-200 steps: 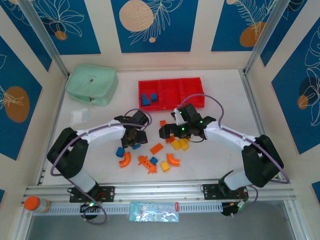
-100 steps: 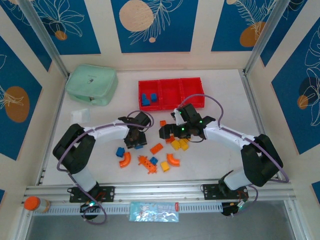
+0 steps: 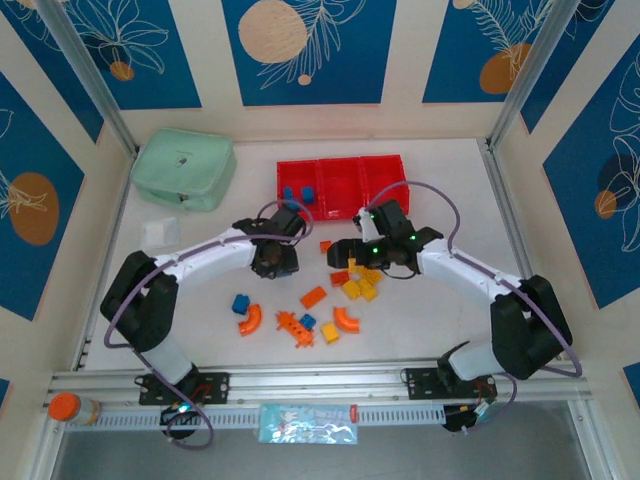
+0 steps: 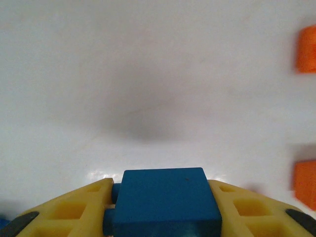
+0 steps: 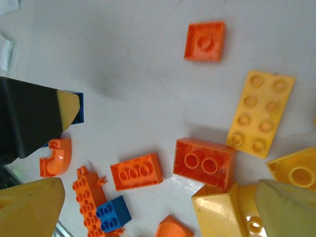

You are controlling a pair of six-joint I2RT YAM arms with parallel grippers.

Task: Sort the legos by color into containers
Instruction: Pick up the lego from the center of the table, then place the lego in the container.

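White desk (image 3: 470, 180) inside a booth of cream walls with blue leaf-print panels; a metal rail runs along the near edge. Red tray (image 3: 340, 188) of three joined bins sits far-centre. Mint pouch (image 3: 183, 168) lies left of it, well apart.

Left arm: elbow folded out toward the left edge, white forearm reaching right and away, wrist just short of the tray's left bin. Left tool (image 3: 277, 262) points down at the desk. Its yellow fingers (image 4: 79, 210) are pressed in on a blue brick (image 4: 165, 200), one finger on each side (studs face the left finger in the wrist view). Bare desk lies ahead of the brick, with a soft shadow on it. The brick looks lifted, but contact with the desk cannot be settled.

Right arm: mirrored pose, elbow out to the right, forearm reaching left and away. Right tool (image 3: 345, 252) hangs over the loose pile, fingers (image 5: 29, 207) spread wide, nothing between them. Under it, wrist view:
- orange plate (image 5: 204, 41), alone, farthest out
- long yellow brick (image 5: 260, 113)
- two-stud orange brick (image 5: 204, 162), upside down
- three-stud orange brick (image 5: 136, 171)
- toothed orange piece (image 5: 91, 197), a small blue cube (image 5: 113, 213) just beside it
- orange arch (image 5: 55, 157)

Tray, left bin: blue pieces (image 3: 308, 194) inside. The remaining bricks (image 3: 330, 310) lie scattered on the desk between the two arms, near of the tray.
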